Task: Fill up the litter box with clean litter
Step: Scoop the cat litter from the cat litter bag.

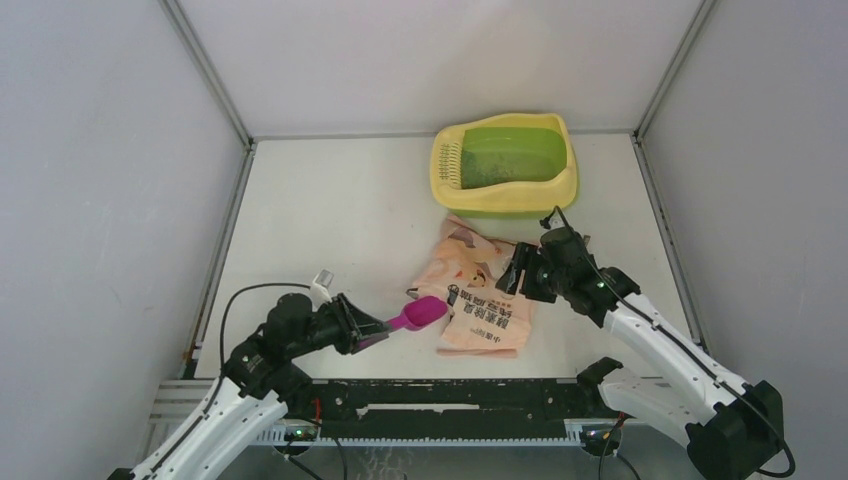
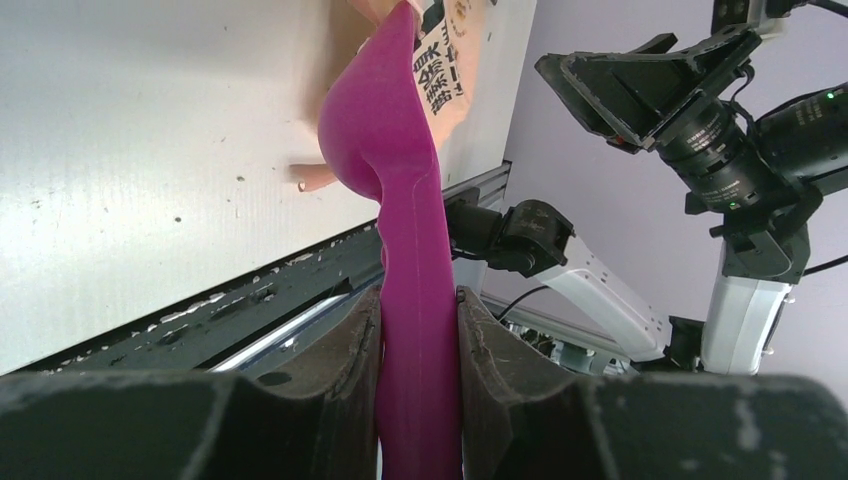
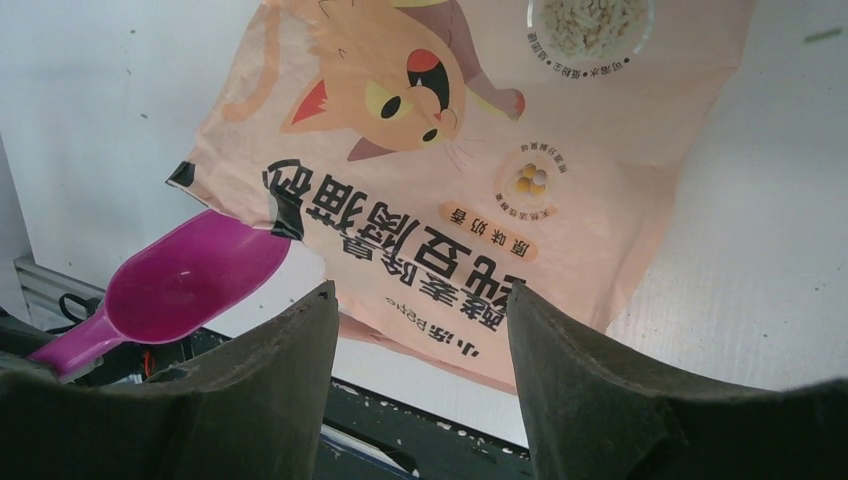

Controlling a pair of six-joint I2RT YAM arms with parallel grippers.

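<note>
Scoop (image 1: 420, 313) left of bag (image 1: 482, 300), perhaps touching; litter box (image 1: 505, 206) behind.

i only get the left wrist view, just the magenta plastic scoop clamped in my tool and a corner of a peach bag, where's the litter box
observer: The pale yellow plastic litter box with a lime-green basin stands at the far side of the white table, beyond the peach-pink printed bag.
operator: anything in the scoop yet
observer: No. The right wrist view looks into the bowl of the magenta plastic scoop, and it is empty.
operator: is the right tool holding the bag
observer: No. The right tool hovers over the bag with its jaws apart, gripping nothing.
</note>
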